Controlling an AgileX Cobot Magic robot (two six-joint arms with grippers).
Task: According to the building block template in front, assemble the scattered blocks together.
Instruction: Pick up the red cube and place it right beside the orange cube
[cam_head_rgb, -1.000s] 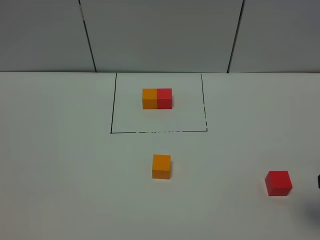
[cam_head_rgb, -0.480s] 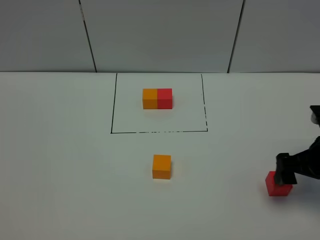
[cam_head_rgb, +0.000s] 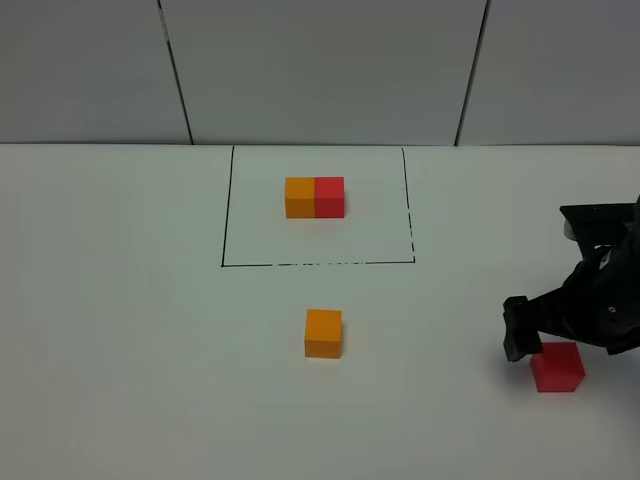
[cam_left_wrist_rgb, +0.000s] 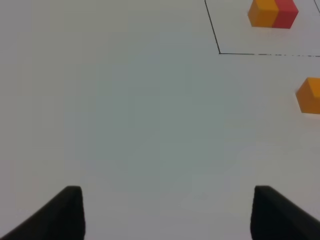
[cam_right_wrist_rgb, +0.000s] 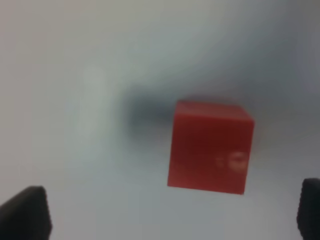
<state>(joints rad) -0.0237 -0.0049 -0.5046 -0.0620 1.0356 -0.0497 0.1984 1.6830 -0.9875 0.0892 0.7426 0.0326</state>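
Scattered blocks lie well apart on the white table (cam_head_rgb: 120, 350). The orange cube (cam_head_rgb: 323, 333) sits near the middle, just outside the near edge of the drawn black rectangle (cam_head_rgb: 318, 264), and the red cube (cam_head_rgb: 557, 366) sits far out on the right. The building block template (cam_head_rgb: 314, 197) rests inside that frame, orange on the left and red on the right, faces touching.

The right gripper (cam_head_rgb: 555, 328) hovers just above and behind the red cube with its jaws spread wide and nothing between them. The left gripper (cam_left_wrist_rgb: 167, 205) hangs over bare table, jaws apart and empty too.

The step in hand looks like the pick of the red cube. To do it well, the jaws should first be centred, because in the right wrist view the cube sits nearer one finger than the other. The fingers should then turn square to two opposite flat faces and come low enough to clamp the cube's sides (not its top edge). After that, the cube probably belongs flush against the orange cube's right face, as the template shows.

Count:
- Loose cubes: two, one orange and one red.
- Template bars: one, made of two cubes.
- Drawn frames: one.
- Grippers: two.
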